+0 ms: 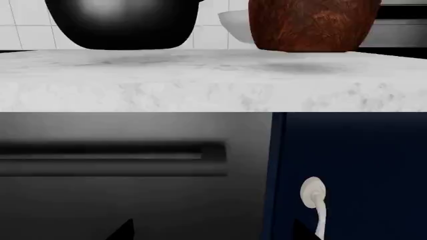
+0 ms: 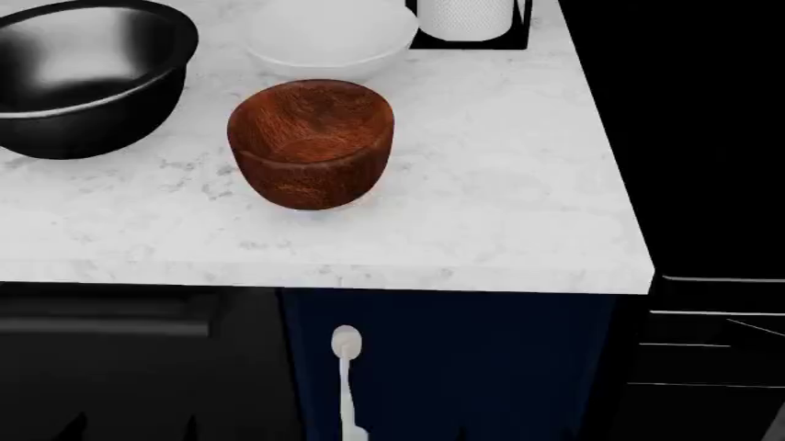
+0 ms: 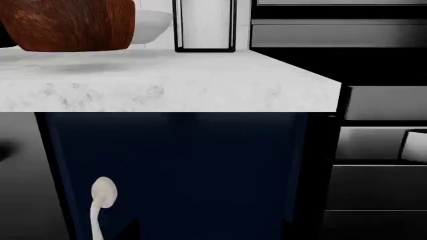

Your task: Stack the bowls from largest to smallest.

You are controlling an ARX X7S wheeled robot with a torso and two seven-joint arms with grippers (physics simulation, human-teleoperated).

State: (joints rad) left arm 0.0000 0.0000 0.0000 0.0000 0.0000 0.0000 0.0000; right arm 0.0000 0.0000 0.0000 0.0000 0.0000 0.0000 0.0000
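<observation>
Three bowls stand apart on the white marble counter (image 2: 516, 211). The glossy black bowl (image 2: 86, 73) is at the far left. The white bowl (image 2: 331, 37) is behind the reddish-brown wooden bowl (image 2: 312, 142), which stands nearest the front edge. In the left wrist view the black bowl (image 1: 123, 22), white bowl (image 1: 233, 25) and wooden bowl (image 1: 310, 25) show above the counter edge. The right wrist view shows the wooden bowl (image 3: 67, 25) and white bowl (image 3: 153, 25). My left gripper (image 1: 213, 234) and right gripper (image 3: 210, 232) are open and empty, low in front of the cabinets, below counter height.
A white paper-towel roll (image 2: 472, 18) in a black holder stands at the back right; it also shows in the right wrist view (image 3: 205, 22). Below the counter are a dark blue cabinet door (image 2: 466, 367) with a white handle (image 2: 347, 367), a dark appliance front (image 1: 113, 155) and steel drawers (image 3: 380, 150).
</observation>
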